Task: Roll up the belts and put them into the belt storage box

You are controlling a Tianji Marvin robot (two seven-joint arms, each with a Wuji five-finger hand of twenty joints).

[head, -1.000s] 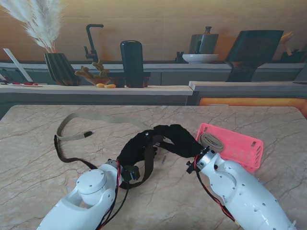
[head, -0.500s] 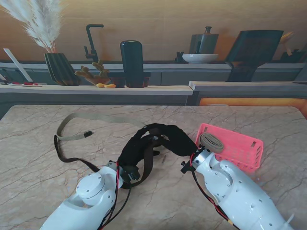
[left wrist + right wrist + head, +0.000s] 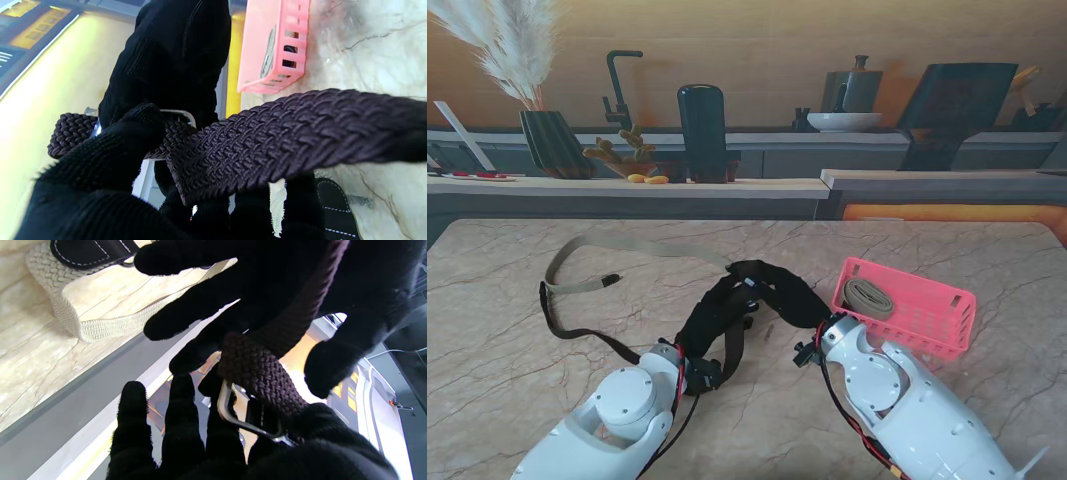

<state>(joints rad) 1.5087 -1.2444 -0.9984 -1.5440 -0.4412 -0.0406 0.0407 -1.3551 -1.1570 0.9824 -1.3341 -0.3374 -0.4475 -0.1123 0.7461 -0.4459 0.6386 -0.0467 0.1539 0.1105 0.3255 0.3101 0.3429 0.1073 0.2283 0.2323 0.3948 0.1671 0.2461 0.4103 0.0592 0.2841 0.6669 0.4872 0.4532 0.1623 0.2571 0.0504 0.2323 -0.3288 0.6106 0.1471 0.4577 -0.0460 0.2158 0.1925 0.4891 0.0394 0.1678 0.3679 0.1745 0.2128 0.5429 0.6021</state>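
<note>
A dark braided belt (image 3: 587,335) trails from the table's left side up into both black-gloved hands at the middle. My left hand (image 3: 712,320) is shut on the belt (image 3: 300,133), thumb pressed on top near the metal buckle. My right hand (image 3: 787,292) meets it from the right and pinches the buckle end (image 3: 263,373) between thumb and fingers. A beige belt (image 3: 642,247) lies stretched out farther from me on the left. The pink storage box (image 3: 947,290) sits right of the hands, with a rolled beige belt (image 3: 867,297) inside.
A dark strap end with white stitching (image 3: 90,250) lies over the beige belt (image 3: 100,328). The pink box (image 3: 267,50) stands close beyond the hands. A counter with a vase, faucet and dark jar runs behind the table's far edge.
My left hand has hardly moved and my right hand has shifted slightly left, still beside the pink box. The dark belt is still held by both.
</note>
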